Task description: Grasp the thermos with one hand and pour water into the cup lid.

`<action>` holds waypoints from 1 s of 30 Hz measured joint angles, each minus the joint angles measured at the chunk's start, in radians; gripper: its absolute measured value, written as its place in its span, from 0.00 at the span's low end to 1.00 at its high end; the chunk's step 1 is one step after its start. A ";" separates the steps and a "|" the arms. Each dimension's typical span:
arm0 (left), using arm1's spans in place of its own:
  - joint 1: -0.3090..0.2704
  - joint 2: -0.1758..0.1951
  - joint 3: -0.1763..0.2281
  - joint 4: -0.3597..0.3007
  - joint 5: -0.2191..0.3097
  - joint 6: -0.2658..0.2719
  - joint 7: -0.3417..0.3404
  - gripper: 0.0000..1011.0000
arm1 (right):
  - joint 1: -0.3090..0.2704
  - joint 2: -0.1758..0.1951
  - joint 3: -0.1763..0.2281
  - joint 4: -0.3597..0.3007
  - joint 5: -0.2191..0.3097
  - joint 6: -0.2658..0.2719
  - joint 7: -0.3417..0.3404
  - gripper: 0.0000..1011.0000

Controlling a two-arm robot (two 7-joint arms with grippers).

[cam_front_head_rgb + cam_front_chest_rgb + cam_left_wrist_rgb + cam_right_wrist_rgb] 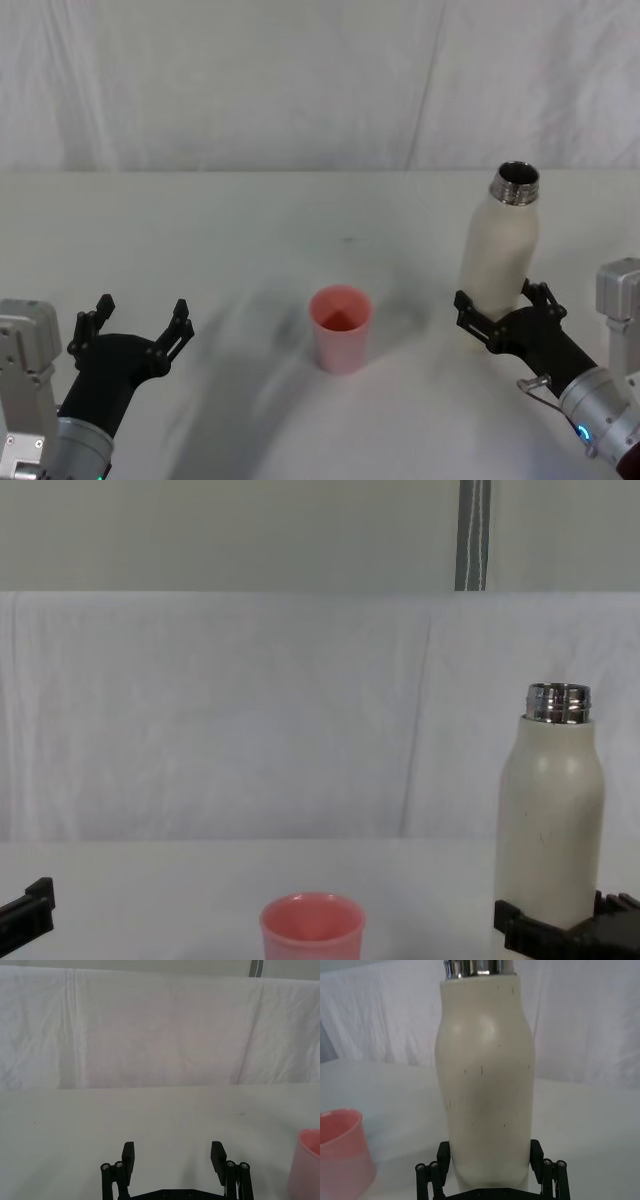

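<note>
The thermos (500, 240) stands upright at the table's right, cream-white with an uncapped steel neck. My right gripper (502, 300) is open around its lower body, one finger on each side. The right wrist view has the thermos (487, 1070) between the fingers (536, 1152), close against them. The cup lid (340, 328), a small salmon-pink cup, stands upright at the table's middle, left of the thermos. My left gripper (142, 310) hangs open near the front left, holding nothing. In the chest view the thermos (552, 810) towers over the cup lid (312, 930).
A white cloth covers the table (250, 230) and a white curtain (300, 80) hangs behind it. Bare cloth lies between the cup lid and my left gripper, and behind both objects.
</note>
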 joint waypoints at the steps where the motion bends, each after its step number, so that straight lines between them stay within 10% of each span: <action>1: 0.000 0.000 0.000 0.000 0.000 0.000 0.000 0.99 | -0.001 0.001 -0.001 0.000 0.000 0.001 0.001 0.99; 30: 0.000 0.000 0.000 0.000 0.000 0.000 0.000 0.99 | -0.052 0.046 -0.011 -0.037 0.030 0.025 0.020 0.99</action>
